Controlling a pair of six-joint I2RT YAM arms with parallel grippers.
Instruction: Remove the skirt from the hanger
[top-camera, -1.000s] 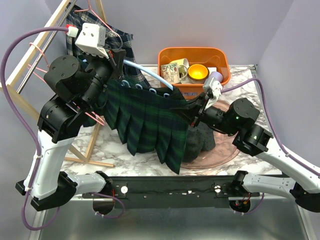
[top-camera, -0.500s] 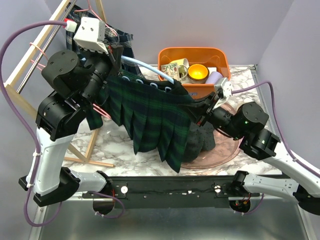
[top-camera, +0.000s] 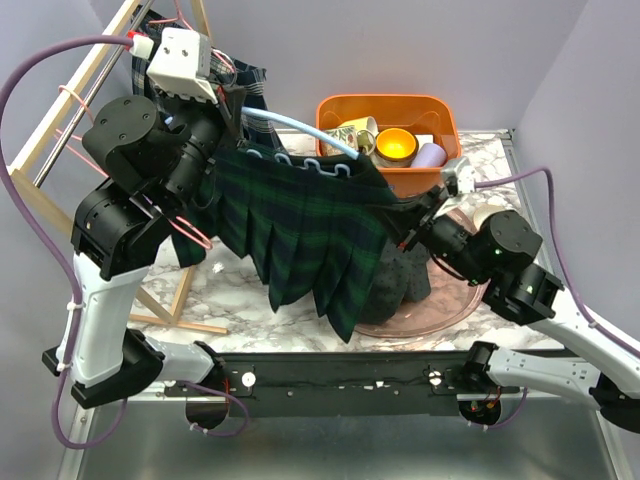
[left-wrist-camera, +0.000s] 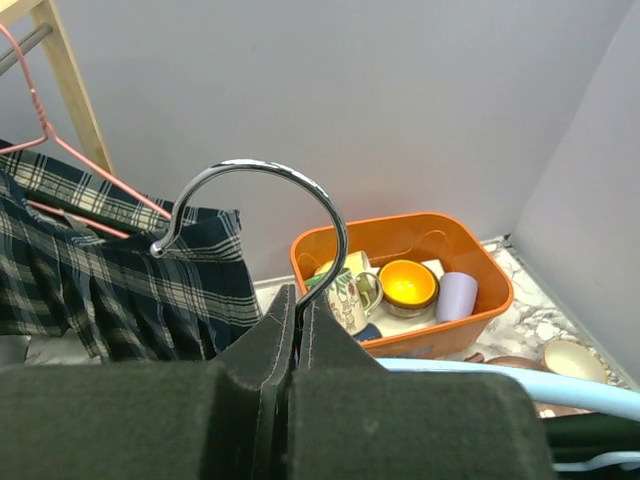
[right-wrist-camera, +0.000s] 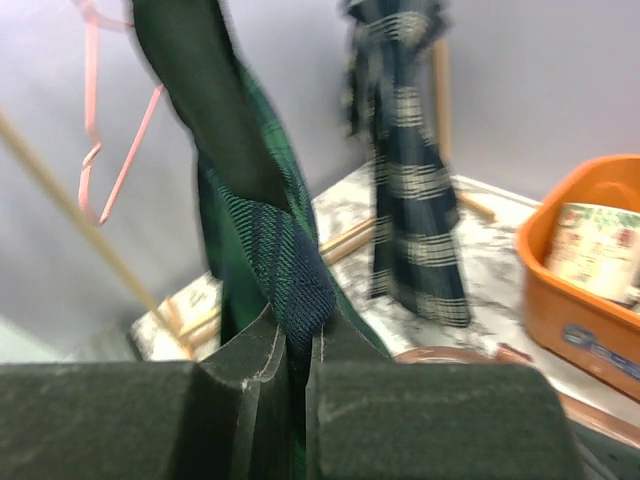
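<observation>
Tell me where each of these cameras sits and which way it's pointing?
Top external: above and behind the arms, looking down on the table. Both arms show, with the green skirt hanging between the left gripper and the right gripper.
Left wrist: on the left arm, facing the back wall. Its fingers pinch the hanger hook.
Right wrist: on the right arm, facing the hanging plaid skirt. Its fingers pinch the green skirt.
Shared: both wrist views catch the orange bin and the plaid skirt.

The skirt (top-camera: 310, 235) hangs before the bin (top-camera: 447, 120), rack (top-camera: 30, 140) to its left
</observation>
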